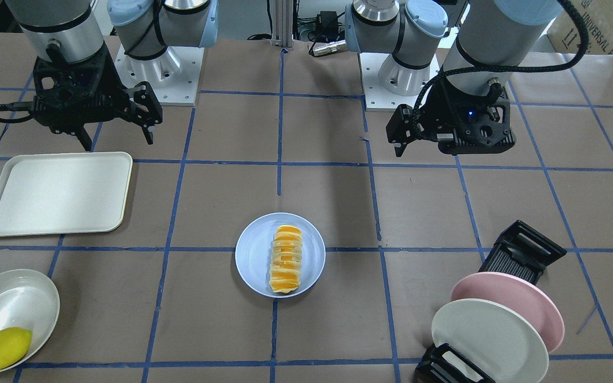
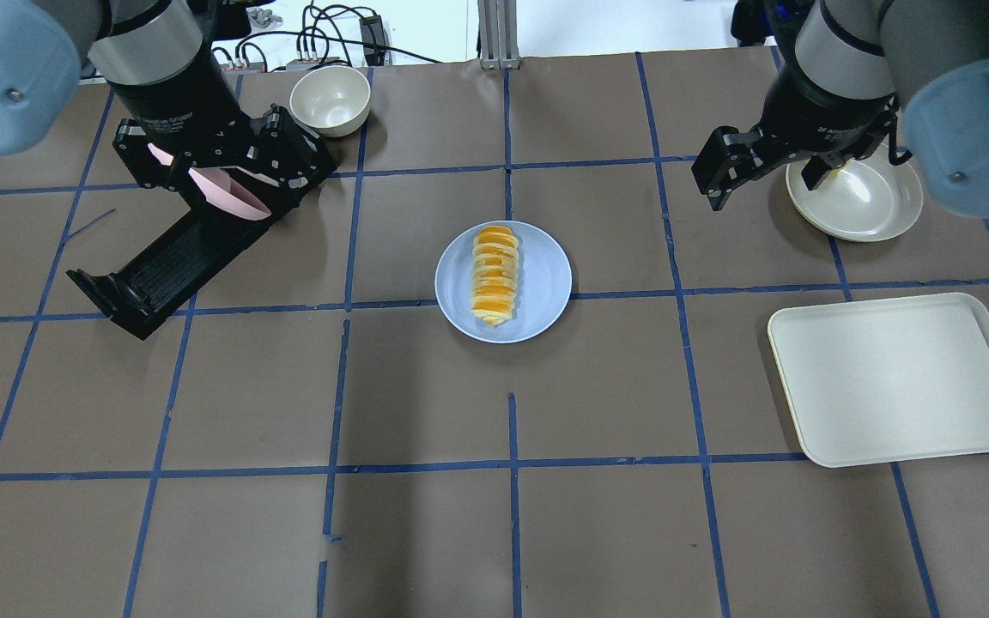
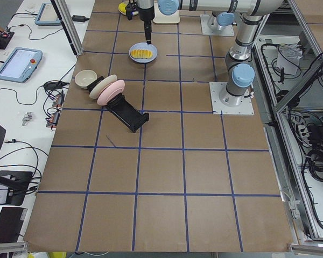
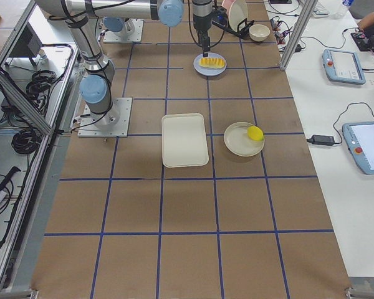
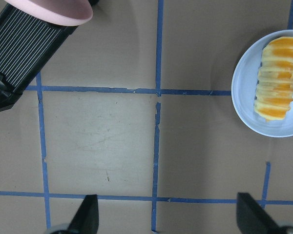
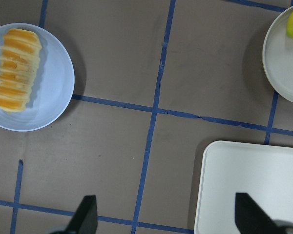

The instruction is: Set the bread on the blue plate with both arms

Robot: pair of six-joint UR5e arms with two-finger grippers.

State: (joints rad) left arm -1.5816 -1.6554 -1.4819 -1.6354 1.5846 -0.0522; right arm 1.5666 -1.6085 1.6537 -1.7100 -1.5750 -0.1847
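The bread (image 1: 286,259), an orange and cream ridged roll, lies lengthwise in the blue plate (image 1: 256,255) at the table's middle. It also shows in the overhead view (image 2: 494,275) on the plate (image 2: 546,283). My left gripper (image 1: 426,143) is open and empty, raised above the table well away from the plate. My right gripper (image 1: 117,138) is open and empty, raised on the other side. The left wrist view shows the bread (image 5: 276,80) beyond its open fingertips (image 5: 88,217). The right wrist view shows the bread (image 6: 14,70) too.
A cream tray (image 1: 56,194) lies below my right gripper. A white bowl (image 1: 11,298) holds a lemon (image 1: 3,348). A black rack (image 1: 522,250) holds a pink plate (image 1: 508,303) and a white plate (image 1: 490,340). A small bowl (image 2: 330,101) stands at the far edge.
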